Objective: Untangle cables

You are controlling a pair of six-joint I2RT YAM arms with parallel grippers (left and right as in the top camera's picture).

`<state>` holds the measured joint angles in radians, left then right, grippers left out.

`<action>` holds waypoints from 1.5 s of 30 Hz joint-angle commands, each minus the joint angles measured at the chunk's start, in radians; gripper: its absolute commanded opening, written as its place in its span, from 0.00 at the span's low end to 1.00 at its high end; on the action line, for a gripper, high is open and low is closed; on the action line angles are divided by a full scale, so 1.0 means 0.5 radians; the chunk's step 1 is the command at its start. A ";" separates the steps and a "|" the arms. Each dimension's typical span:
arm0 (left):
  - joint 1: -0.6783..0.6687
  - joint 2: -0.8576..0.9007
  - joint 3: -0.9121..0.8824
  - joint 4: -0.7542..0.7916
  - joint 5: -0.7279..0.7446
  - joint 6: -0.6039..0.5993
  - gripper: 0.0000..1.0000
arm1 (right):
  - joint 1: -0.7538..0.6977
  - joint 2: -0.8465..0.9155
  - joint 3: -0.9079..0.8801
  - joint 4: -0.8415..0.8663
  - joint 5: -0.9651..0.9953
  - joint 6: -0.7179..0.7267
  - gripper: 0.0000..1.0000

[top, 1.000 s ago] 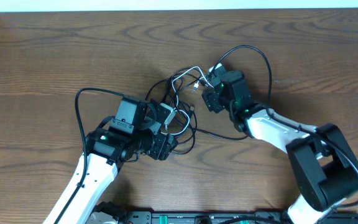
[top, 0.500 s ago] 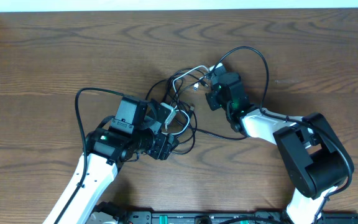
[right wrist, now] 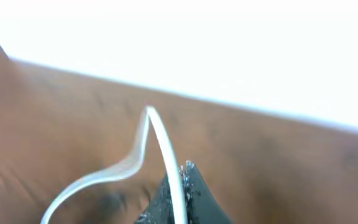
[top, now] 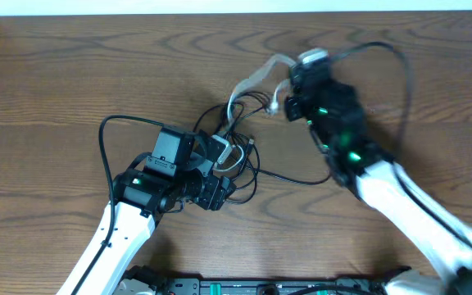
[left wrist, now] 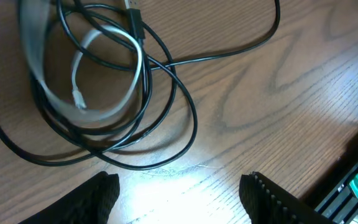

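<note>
The white cable [top: 252, 76] is stretching from the right claw [right wrist: 178, 186], which is pressed together and pinching it. Its long axis is slanting off that pinch toward the left claw [left wrist: 179, 186]. Its far end is looping among the black cables [left wrist: 194, 121], which are lying just ahead of the left claw. That claw is spread, gripping nothing and hovering well above the table, beside the tangle. The left arm is nearer the knot and the right is nearer the free strand, so pulling away along that axis looks right. The table [top: 72, 74] is wood, with bare room beyond the right claw.
</note>
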<state>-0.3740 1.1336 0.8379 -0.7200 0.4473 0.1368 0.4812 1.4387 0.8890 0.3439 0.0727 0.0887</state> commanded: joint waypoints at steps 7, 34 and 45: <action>0.003 0.011 -0.031 0.002 0.034 0.041 0.68 | 0.000 -0.965 0.018 0.035 0.198 -0.021 0.01; 0.003 0.011 -0.032 -0.019 0.034 0.041 0.68 | -0.922 -1.048 0.018 -0.005 1.818 -0.057 0.01; 0.003 0.011 -0.032 -0.069 0.034 0.040 0.68 | -1.865 -0.472 0.316 -0.642 0.690 0.548 0.01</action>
<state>-0.3740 1.1347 0.8379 -0.7475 0.4477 0.1394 -0.3237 1.1351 0.9443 0.0917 0.6918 0.2031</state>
